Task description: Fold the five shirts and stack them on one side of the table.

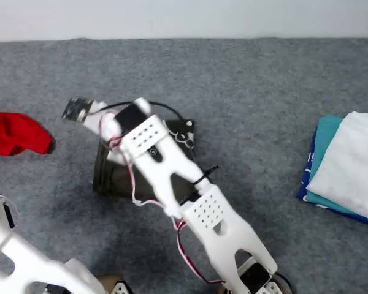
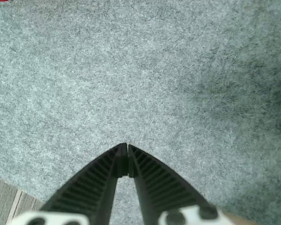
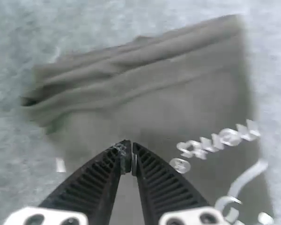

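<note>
Far left of the high view: red shirt (image 1: 15,133), bunched up and not folded, chopped off by the frame edge. Below it in the bottom-left corner, white left arm (image 1: 24,260), also cropped. Left hand (image 2: 127,157), as seen from its own wrist camera: pinched fully closed, tips touching, gripping nothing, hanging over bare grey felt on the tabletop (image 2: 145,70). Strip of wood-look surface (image 2: 7,204) just past the felt edge in that view.

Moving to the middle: dark shirt (image 1: 110,174) lying on the felt, well apart from the red one. Mostly buried under the right arm (image 1: 190,196) stretched diagonally across it from the bottom edge, so pretty hard to make out the outline or how tidy the fold is. Red and black cables (image 1: 183,242) strung along that arm too. From the right wrist camera: a few soft creases bunched along one side of the fabric, plus white print (image 3: 215,140), too blurry to make out. Right hand (image 3: 128,157) with tips pressed together right at the cloth. Can't tell whether nipping a bit of fabric or just resting on it.

Far right: neat stack of three folded shirts, with white shirt (image 1: 352,162) on top, teal shirt (image 1: 325,144) under it, blue shirt (image 1: 306,180) peeking out at the bottom. Cut off by the right edge, and well clear of both arms.
</note>
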Tool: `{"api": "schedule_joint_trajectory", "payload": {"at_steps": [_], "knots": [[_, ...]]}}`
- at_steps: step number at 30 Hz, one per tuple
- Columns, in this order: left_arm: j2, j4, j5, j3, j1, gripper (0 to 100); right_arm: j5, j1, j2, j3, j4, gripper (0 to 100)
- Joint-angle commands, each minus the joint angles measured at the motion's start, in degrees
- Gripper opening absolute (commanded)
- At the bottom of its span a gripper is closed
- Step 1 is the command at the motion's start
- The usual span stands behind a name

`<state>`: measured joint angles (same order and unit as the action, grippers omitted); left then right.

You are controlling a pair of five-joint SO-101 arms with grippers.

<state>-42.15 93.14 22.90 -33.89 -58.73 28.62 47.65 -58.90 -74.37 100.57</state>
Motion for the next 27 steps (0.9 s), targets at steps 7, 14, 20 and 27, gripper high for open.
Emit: {"api": "schedule_joint_trajectory", "payload": {"at_steps": [7, 14, 20, 27], "knots": [[-1.23, -0.97, -0.62, 0.22, 0.09, 1, -0.53, 5.14, 4.62, 3.25, 0.66, 1.0], [-1.23, -2.02, -0.62, -1.36, 0.09, 1, -0.53, -1.19, 14.2, 7.03, 2.59, 1.0], [-1.23, -1.85, -0.62, -1.98, 0.09, 1, -6.77, -7.16, 25.19, 23.74, 2.42, 1.0], [-1.23, -2.55, -0.62, -2.07, 0.53, 1, -9.93, -12.62, 26.86, 39.65, 2.24, 1.0]]}}
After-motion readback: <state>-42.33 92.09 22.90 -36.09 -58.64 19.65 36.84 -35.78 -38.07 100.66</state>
